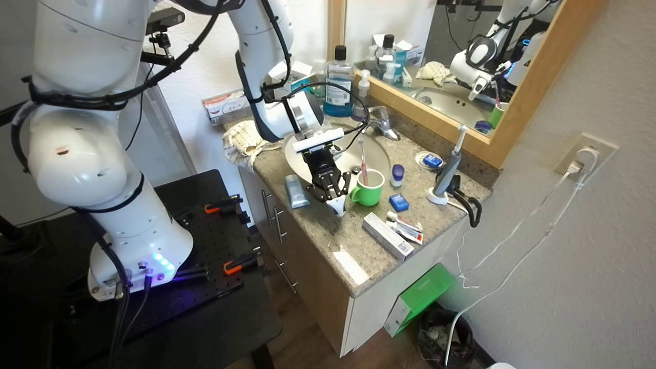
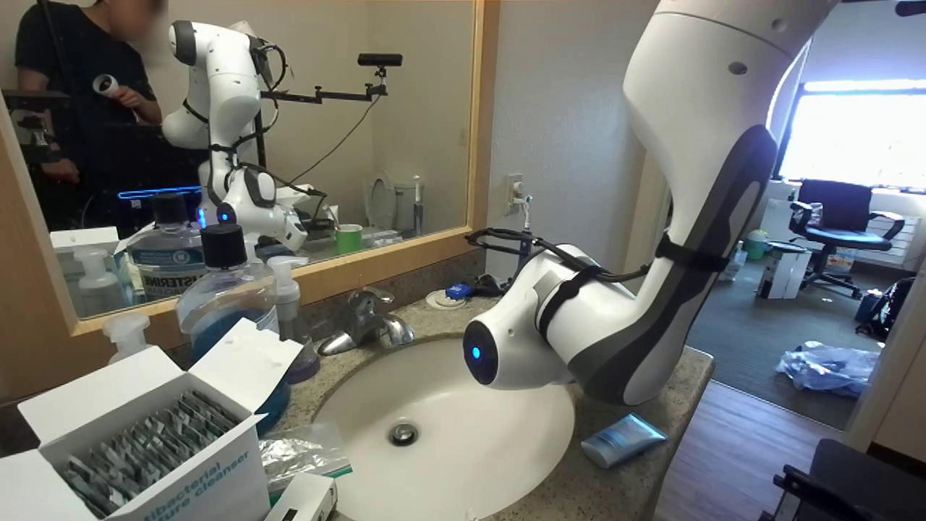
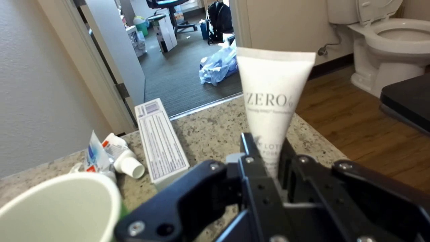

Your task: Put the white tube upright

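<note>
The white tube (image 3: 273, 87), with dark print and a wide flat end, stands between the fingers of my gripper (image 3: 267, 143) in the wrist view. The fingers press on its narrow end, and the flat end sticks out beyond them. In an exterior view the gripper (image 1: 335, 192) holds the tube (image 1: 337, 206) above the counter's front part, beside the green cup (image 1: 366, 196). I cannot tell whether the tube touches the counter. The cup also shows close on the left in the wrist view (image 3: 63, 205). In an exterior view the arm hides gripper and tube.
A toothpaste box (image 1: 388, 236) and toothpaste tubes (image 1: 406, 229) lie left of the gripper on the counter (image 3: 215, 134) in the wrist view. A bluish tube (image 1: 296, 191) lies on the other side, by the sink (image 2: 448, 405). An electric toothbrush (image 1: 449, 169) stands near the mirror.
</note>
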Robot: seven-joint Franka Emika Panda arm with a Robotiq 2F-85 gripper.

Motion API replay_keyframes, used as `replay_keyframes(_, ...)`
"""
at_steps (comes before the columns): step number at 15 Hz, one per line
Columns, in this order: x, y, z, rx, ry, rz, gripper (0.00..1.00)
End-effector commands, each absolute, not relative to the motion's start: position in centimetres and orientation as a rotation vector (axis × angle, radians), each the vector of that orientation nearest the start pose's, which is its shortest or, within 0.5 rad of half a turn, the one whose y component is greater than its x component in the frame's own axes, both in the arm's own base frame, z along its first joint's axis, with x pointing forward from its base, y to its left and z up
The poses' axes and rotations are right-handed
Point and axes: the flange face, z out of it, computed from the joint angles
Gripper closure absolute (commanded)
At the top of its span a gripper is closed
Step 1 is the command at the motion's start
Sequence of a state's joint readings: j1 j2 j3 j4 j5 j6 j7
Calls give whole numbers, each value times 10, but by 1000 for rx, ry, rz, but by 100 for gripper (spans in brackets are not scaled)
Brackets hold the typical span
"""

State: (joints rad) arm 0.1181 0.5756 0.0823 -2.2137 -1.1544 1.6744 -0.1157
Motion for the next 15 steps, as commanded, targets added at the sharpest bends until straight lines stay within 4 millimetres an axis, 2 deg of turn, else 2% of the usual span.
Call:
replay_keyframes(1,464,11,117,1601,1070,-1081,93)
replay_keyframes(15,484,17,99,1528,1055,-1175,92)
